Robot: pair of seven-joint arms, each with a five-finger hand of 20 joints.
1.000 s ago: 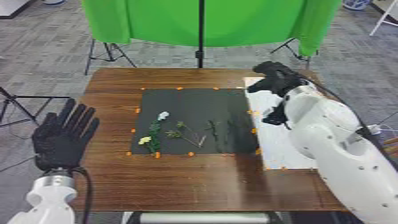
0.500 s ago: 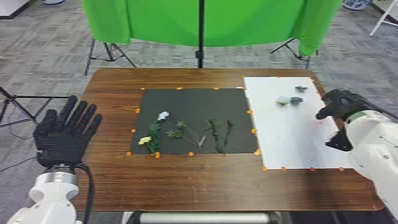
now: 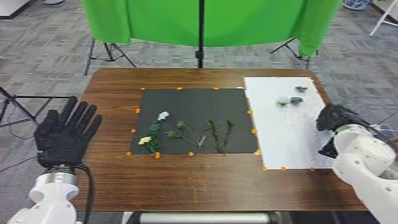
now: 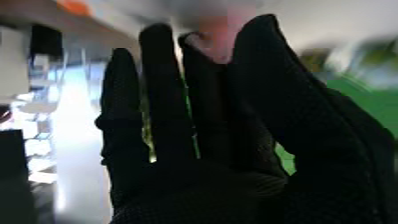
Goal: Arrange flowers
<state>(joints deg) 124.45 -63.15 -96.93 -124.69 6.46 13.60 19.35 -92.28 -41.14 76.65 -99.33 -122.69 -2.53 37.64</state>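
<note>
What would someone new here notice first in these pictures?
Probably the bright green cloth hanging beyond the wooden table. Next, the black-gloved left hand, spread open by the table's left edge. Then the dark mat mid-table, with a white flower and a yellow flower on its left side.
</note>
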